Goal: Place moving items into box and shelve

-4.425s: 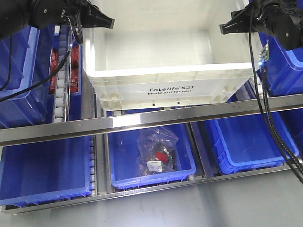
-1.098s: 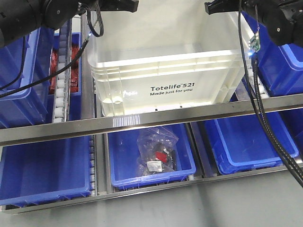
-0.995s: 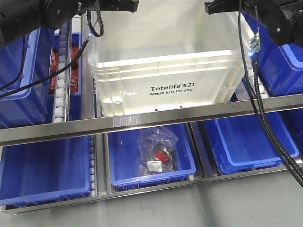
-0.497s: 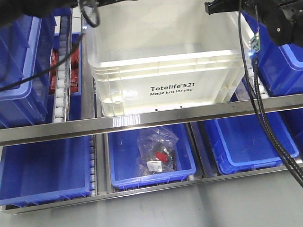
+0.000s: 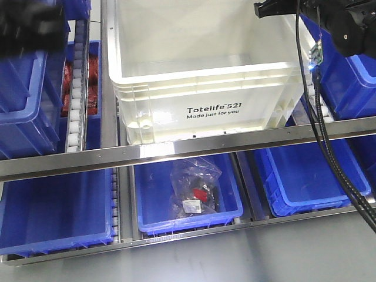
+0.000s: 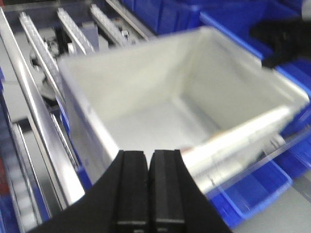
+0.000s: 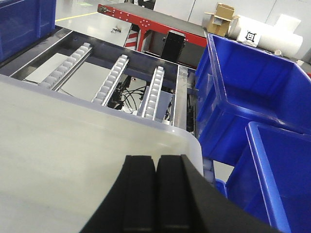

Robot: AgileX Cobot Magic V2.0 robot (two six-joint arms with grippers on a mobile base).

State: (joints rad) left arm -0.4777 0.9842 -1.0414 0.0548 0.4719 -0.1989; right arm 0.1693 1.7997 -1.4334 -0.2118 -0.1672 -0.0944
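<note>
White Totelife crate [image 5: 200, 88] sits on the shelf, and our wrist views show the left gripper [image 6: 147, 187] and right gripper [image 7: 156, 194] pressed closed, holding nothing.

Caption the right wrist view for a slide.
Shut right gripper over the white crate's rim, blue bins alongside.

Steel roller shelf [image 5: 176, 151] carries the white box [image 5: 205, 100] among blue bins [image 5: 23, 106].

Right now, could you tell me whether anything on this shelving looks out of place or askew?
Nothing looks spilled or damaged. The white crate sits level on the shelf, and some items show inside it. A crinkled clear bag lies in the blue bin below.
</note>
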